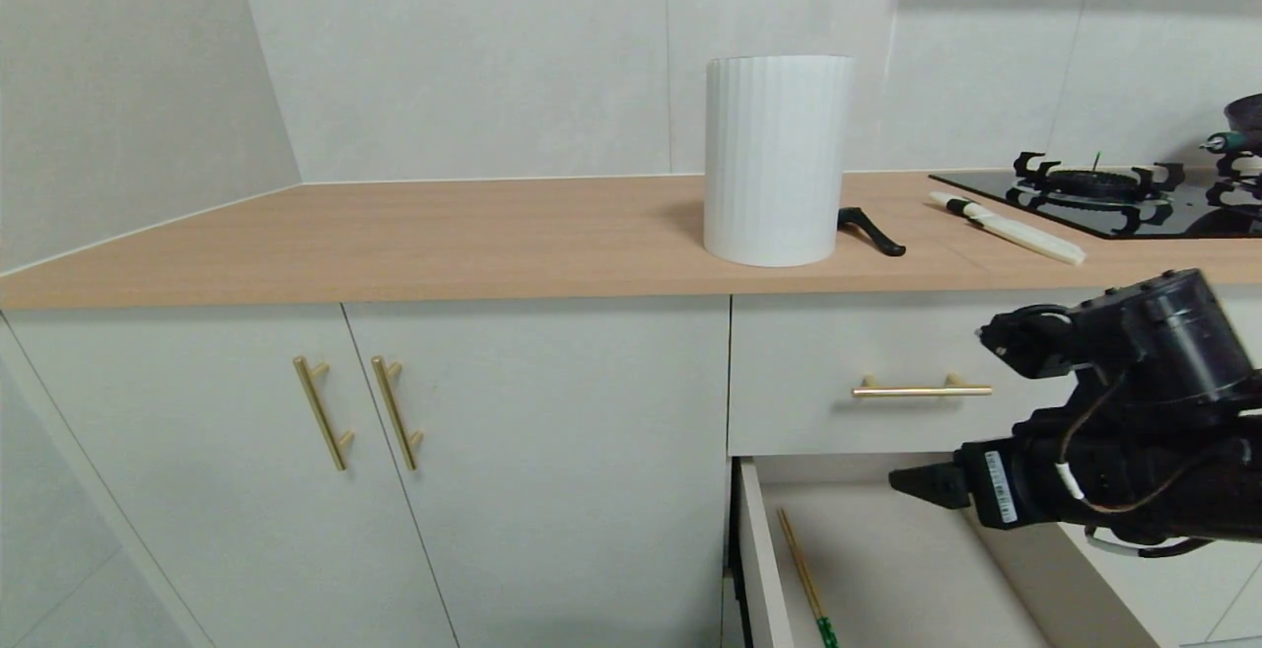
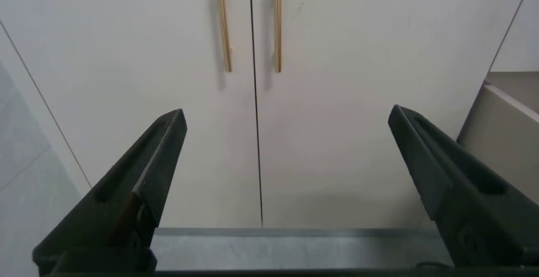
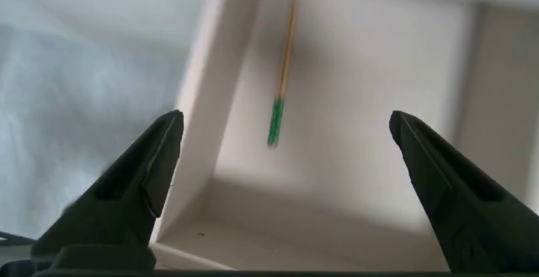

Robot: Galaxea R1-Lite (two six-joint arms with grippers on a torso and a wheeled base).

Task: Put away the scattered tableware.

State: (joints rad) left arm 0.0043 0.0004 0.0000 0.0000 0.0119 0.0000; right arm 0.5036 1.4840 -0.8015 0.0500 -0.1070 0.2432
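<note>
A wooden chopstick with a green end (image 1: 804,569) lies in the open lower drawer (image 1: 761,554), along its left wall. My right gripper (image 1: 937,411) hangs open over the drawer with nothing between its fingers. In the right wrist view the chopstick (image 3: 285,66) lies below the right gripper (image 3: 286,193), inside the white drawer (image 3: 221,117). On the counter a white knife (image 1: 1006,227) and a black-handled utensil (image 1: 873,232) lie to the right of a tall white ribbed container (image 1: 777,160). My left gripper (image 2: 286,193) is open and faces the cabinet doors.
The wooden counter (image 1: 444,234) runs along the tiled wall. A gas stove (image 1: 1114,196) sits at its right end. A shut drawer with a gold handle (image 1: 922,390) is above the open one. Two cabinet doors with gold handles (image 1: 360,411) stand shut on the left.
</note>
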